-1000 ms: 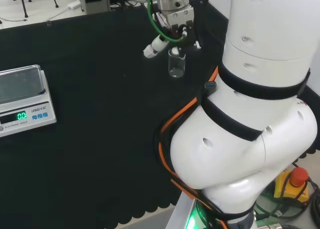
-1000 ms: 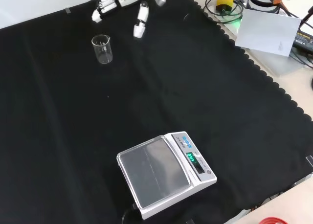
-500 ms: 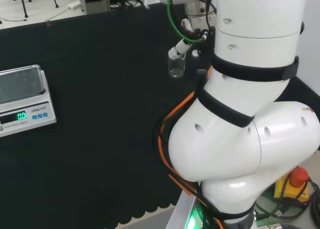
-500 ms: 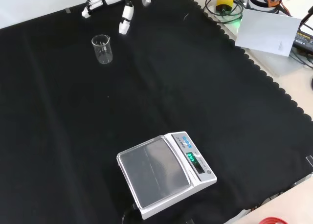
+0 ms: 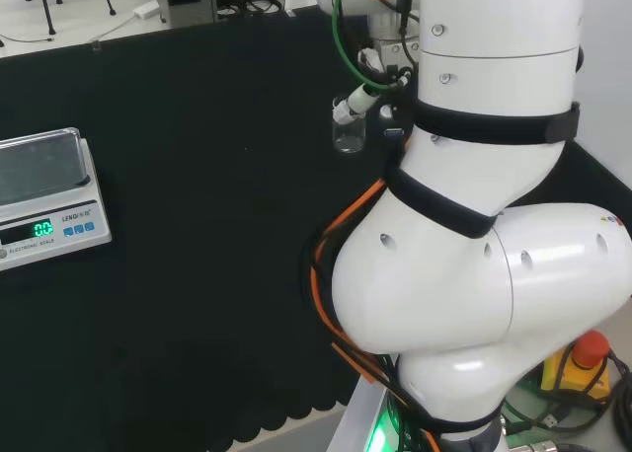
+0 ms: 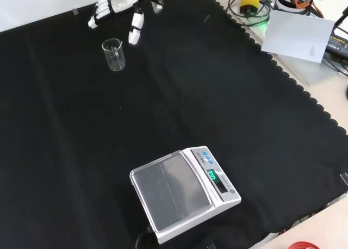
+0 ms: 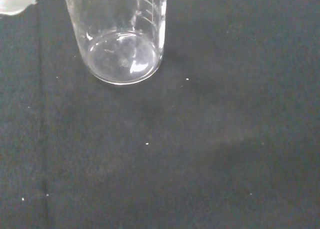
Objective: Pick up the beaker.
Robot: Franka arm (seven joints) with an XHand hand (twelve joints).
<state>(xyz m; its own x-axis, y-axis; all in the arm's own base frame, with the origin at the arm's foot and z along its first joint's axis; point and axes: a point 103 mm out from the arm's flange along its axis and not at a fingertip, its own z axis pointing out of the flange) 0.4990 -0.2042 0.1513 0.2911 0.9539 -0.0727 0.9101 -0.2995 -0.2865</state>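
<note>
1. the beaker (image 6: 113, 54) stands upright on the black cloth of the counter (image 6: 206, 97), near the far left corner in the front view; in the head view the beaker (image 5: 348, 132) sits just left of the arm's big white links
2. it is clear glass, with printed graduation marks on its wall; the wrist view looks down at the beaker (image 7: 120, 39) from close by, shows its round base flat on the cloth, and i cannot tell whether anything is inside
3. the robot hand (image 6: 122, 4) comes in from the top edge of the front view, above and a little to the right of the beaker, with its fingers (image 6: 135, 29) straight and spread apart, holding nothing
4. one finger points down toward the cloth just right of the beaker's rim in the front view, while another group of fingers reaches out to the upper left of it; none of them touches the glass
5. in the head view a white fingertip (image 5: 360, 99) shows right at the beaker's rim, and whether it touches there i cannot tell
6. an electronic scale (image 6: 182, 192) with a lit green display stands well apart from the beaker, toward the near edge of the front view; in the head view the scale (image 5: 44, 195) lies at the left edge
</note>
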